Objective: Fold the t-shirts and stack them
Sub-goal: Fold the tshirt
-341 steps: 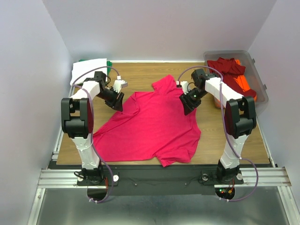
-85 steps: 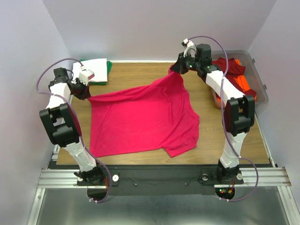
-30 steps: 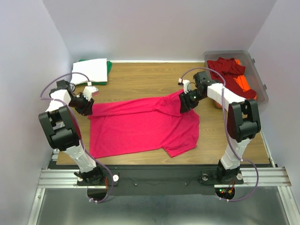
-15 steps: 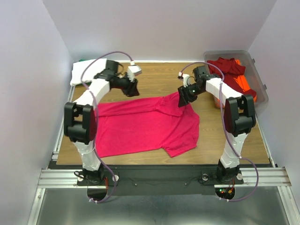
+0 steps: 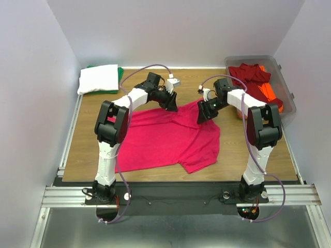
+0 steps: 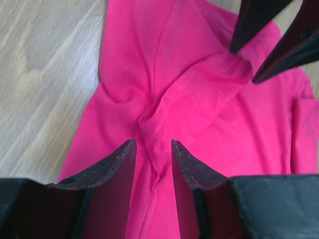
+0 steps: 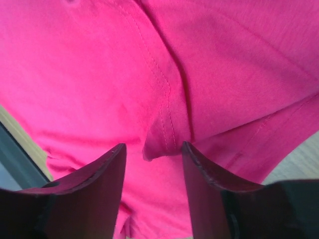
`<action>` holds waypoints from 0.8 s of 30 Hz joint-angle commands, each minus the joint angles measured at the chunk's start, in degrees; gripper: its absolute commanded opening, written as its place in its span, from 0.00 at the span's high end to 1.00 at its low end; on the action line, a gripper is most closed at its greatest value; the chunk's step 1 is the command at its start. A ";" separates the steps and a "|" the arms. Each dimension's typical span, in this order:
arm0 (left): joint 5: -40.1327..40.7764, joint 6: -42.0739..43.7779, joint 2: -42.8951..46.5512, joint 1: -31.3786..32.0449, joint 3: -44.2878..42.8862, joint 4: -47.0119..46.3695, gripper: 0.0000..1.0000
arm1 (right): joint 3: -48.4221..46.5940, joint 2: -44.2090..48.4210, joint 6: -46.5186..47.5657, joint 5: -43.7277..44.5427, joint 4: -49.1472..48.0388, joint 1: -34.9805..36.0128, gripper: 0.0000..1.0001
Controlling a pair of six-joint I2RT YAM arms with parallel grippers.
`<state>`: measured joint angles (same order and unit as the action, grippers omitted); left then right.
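The bright pink-red t-shirt lies flat on the wooden table, its far part folded over towards me. My left gripper is at the shirt's far edge near the middle. In the left wrist view its jaws are open a little, with a raised ridge of pink cloth under the gap. My right gripper is at the shirt's far right corner. In the right wrist view it is open, low over a stitched, folded hem. The right gripper's fingertips show in the left wrist view.
A folded white t-shirt lies on a green one at the back left. A clear grey bin at the back right holds a dark red shirt and an orange one. Walls close in the sides and back.
My left gripper has moved right along the shirt's far edge, from the left side to the middle. The shirt has barely moved. My right gripper has barely moved.
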<state>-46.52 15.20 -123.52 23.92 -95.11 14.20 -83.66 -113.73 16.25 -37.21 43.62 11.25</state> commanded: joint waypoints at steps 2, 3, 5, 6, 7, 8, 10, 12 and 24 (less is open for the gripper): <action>-1.20 -2.37 -1.45 1.39 -4.03 -2.24 0.54 | 0.60 0.09 -1.22 -2.69 0.42 -0.52 0.50; -1.12 -2.46 -2.15 1.74 -4.47 -2.33 0.55 | 0.77 0.09 -1.22 -2.69 0.42 -0.52 0.53; -1.29 -2.81 -2.86 2.09 -4.73 -2.33 0.55 | 1.04 0.09 -1.05 -2.43 0.51 -0.52 0.55; -1.20 -2.81 -3.47 2.62 -4.82 -2.33 0.55 | 1.13 0.00 -1.05 -2.25 0.51 -0.61 0.55; -0.94 -2.72 -3.65 2.97 -4.73 -2.33 0.55 | 1.22 0.09 -1.05 -2.08 0.51 -0.61 0.56; -0.76 -2.63 -3.83 3.06 -4.73 -2.42 0.55 | 1.22 0.09 -1.05 -1.90 0.59 -0.52 0.56; -0.32 -2.55 -4.36 3.50 -4.73 -2.33 0.56 | 1.30 0.00 -0.96 -1.64 0.59 -0.52 0.57; -0.41 -2.72 -4.88 3.68 -5.08 -2.33 0.60 | 1.30 0.09 -0.78 -1.38 0.59 -0.52 0.61; -5.06 0.88 1.25 3.76 -1.84 -1.72 1.00 | 2.09 3.25 2.99 -2.95 0.95 -0.52 1.00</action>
<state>-48.14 13.47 -129.47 27.62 -97.95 12.88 -82.48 -113.80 16.75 -38.06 44.18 10.94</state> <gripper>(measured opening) 0.026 0.017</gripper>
